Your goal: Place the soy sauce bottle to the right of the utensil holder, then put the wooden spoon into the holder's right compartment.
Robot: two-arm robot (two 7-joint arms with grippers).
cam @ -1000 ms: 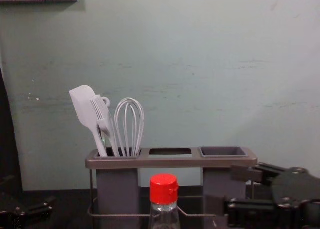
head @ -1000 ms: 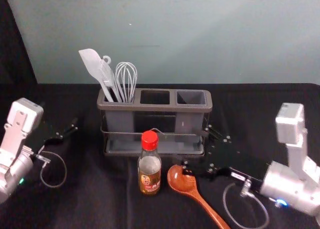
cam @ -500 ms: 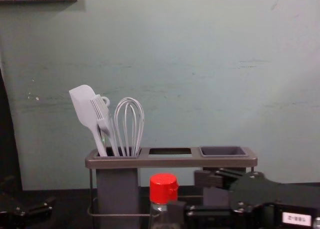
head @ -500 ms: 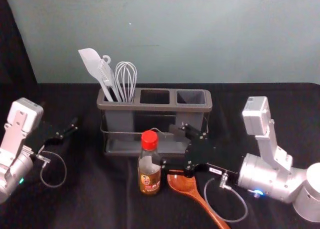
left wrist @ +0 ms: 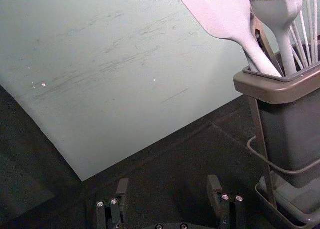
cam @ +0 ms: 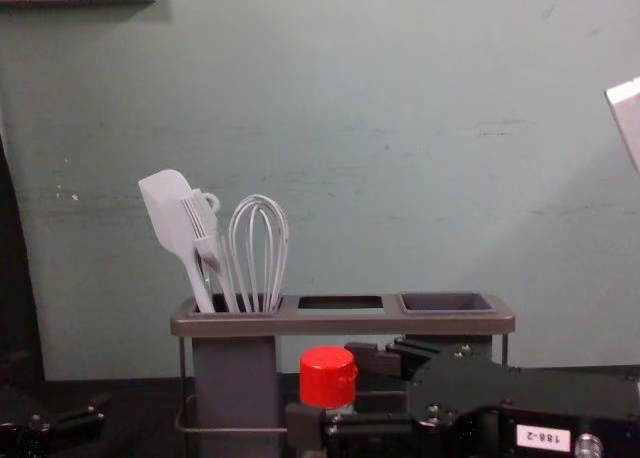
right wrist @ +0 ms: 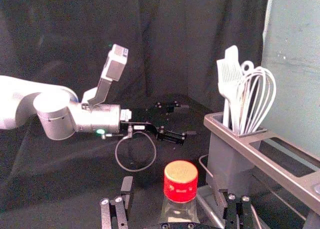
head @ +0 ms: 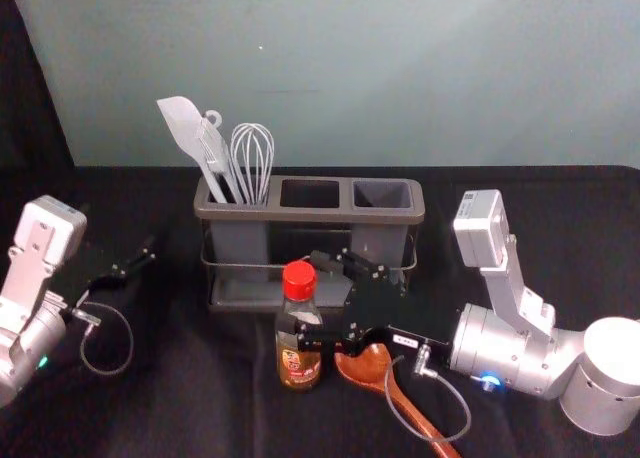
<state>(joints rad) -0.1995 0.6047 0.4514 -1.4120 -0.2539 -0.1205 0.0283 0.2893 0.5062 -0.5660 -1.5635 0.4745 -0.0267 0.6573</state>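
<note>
The soy sauce bottle, red-capped, stands upright before the utensil holder. My right gripper reaches in from the right, its open fingers on either side of the bottle's upper part. In the right wrist view, the bottle's red cap shows between the spread fingers of that gripper. The wooden spoon lies right of the bottle, partly under the right gripper. At the far left, my left gripper is parked; in its wrist view the same gripper stands open and holds nothing.
A white spatula, a brush and a whisk stand in the holder's left compartment. Its middle opening and right compartment hold no utensils. A wall rises behind.
My right gripper has moved left from above the spoon to the bottle, bringing its fingers around it. The bottle, spoon and left arm have stayed put.
</note>
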